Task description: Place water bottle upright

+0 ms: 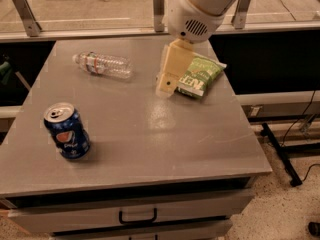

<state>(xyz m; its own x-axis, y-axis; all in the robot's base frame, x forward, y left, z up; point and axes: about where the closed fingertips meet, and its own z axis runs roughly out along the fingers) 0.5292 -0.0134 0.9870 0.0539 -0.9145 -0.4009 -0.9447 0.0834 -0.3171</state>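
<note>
The water bottle [103,64] is a clear ribbed plastic bottle with a white cap and a red-and-white label. It lies on its side at the back left of the grey table [145,134], cap pointing left. My gripper [166,86] is cream-coloured and hangs from the white arm above the middle back of the table. It is to the right of the bottle and apart from it, and it overlaps the left edge of the chip bag. It holds nothing.
A green chip bag [200,76] lies at the back right of the table. A blue Pepsi can [67,131] stands upright at the front left. A drawer handle [137,217] shows below the front edge. A glass rail runs behind the table.
</note>
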